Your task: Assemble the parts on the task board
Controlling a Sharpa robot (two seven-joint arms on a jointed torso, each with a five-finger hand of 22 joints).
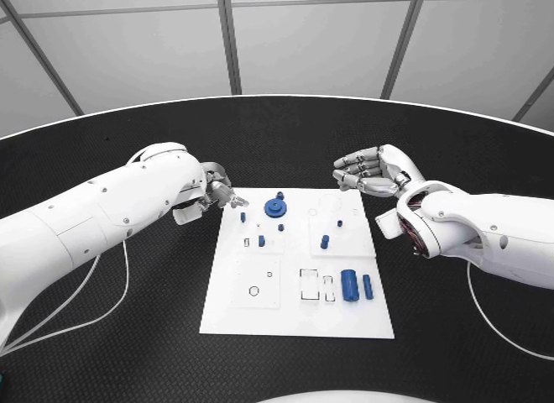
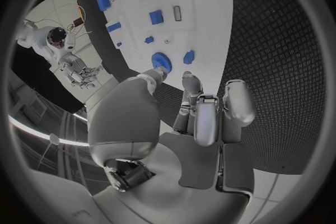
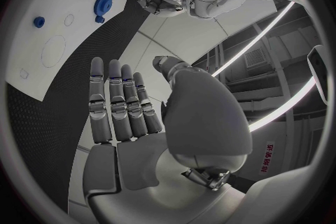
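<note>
Two hands: both are up at the far end of the task board (image 1: pixel 229 315), and neither holds anything as far as I can see.
Left hand (image 1: pixel 214 191): hovers just off the board's far left corner with its fingers loosely curled and apart, nothing between them. The wrist view backs that up, palm bare.
Right hand (image 1: pixel 368 172): sits beyond the board's far right corner, fingers loosely curled and side by side, thumb bent round to face them, also holding nothing.
Gear (image 1: pixel 276 206): the round blue one, on the board just beside the left hand's fingertips, one of the nearest parts to it.
Small parts: a blue peg (image 1: pixel 242 217) lies a little nearer the robot than the left hand, and a blue block (image 1: pixel 261 241) further down. Two small blue bits (image 1: pixel 339 223) sit on the right hand's side of the board.
Cylinder (image 1: pixel 348 287): the big blue one, with a slimmer blue pin (image 1: pixel 368 287) beside it, well away from both hands toward the robot.
Progress: my guess is early days, most parts look loose.
Risk 1: the left hand reaching for the gear could brush the peg and roll it off the edge, since they lie near each other.
Risk 2: the parts are tiny next to those fingers, so a pinch slightly off-centre probably flicks one away.
Risk 3: pressing down at a corner could slide the board, it doesn't look fastened.
</note>
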